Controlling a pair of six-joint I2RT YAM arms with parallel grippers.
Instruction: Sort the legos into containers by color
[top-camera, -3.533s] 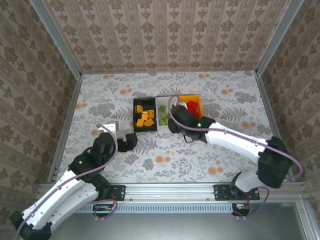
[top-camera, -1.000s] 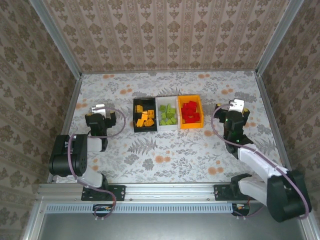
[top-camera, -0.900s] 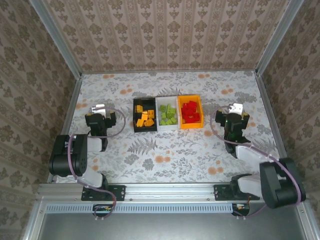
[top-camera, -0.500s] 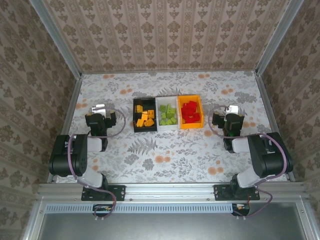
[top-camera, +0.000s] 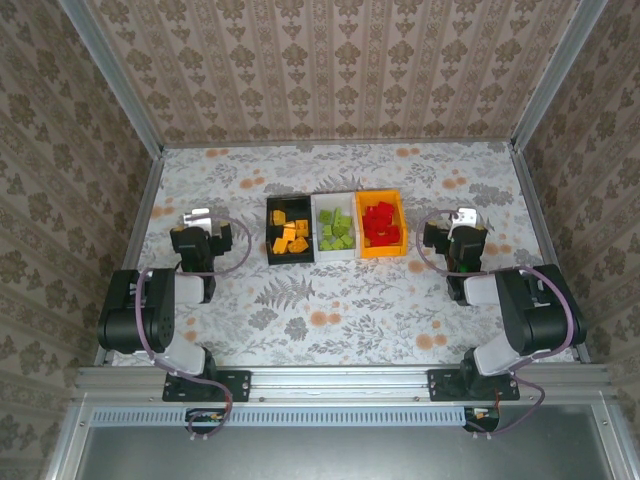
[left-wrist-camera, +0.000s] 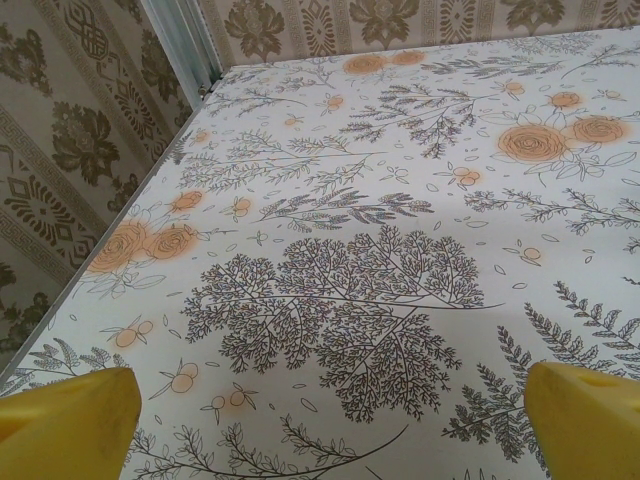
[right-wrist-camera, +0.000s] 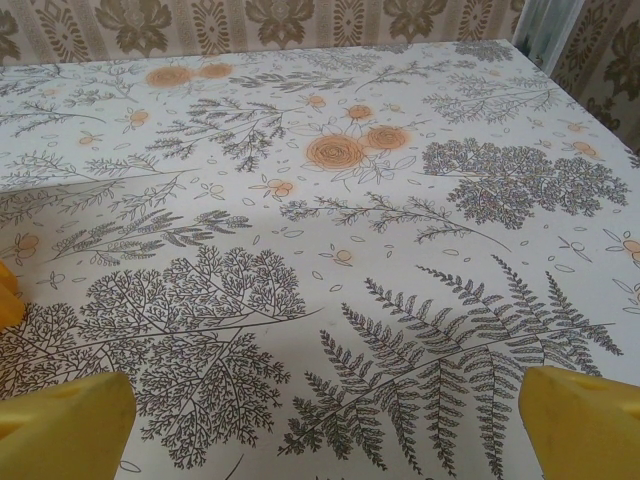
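Observation:
Three containers stand side by side mid-table. The black bin (top-camera: 291, 258) holds orange-yellow legos (top-camera: 288, 236), the white bin (top-camera: 336, 254) holds light green legos (top-camera: 337, 230), and the orange bin (top-camera: 382, 251) holds red legos (top-camera: 380, 222). My left gripper (top-camera: 203, 232) rests left of the bins, well apart from them. My right gripper (top-camera: 460, 232) rests to their right. In the left wrist view the left gripper (left-wrist-camera: 335, 420) is open, with bare cloth between its yellow fingertips (left-wrist-camera: 70, 415). The right gripper (right-wrist-camera: 325, 425) is open too, over bare cloth.
A floral cloth (top-camera: 330, 310) covers the table. Patterned walls with metal corner posts (top-camera: 115, 80) enclose it on three sides. Both arms are folded back near their bases (top-camera: 470, 380) at the near edge.
The right arm has pulled back from the orange bin and folded down at the right; its gripper shifted slightly left over the last second. The left arm folded back earlier and now holds still.

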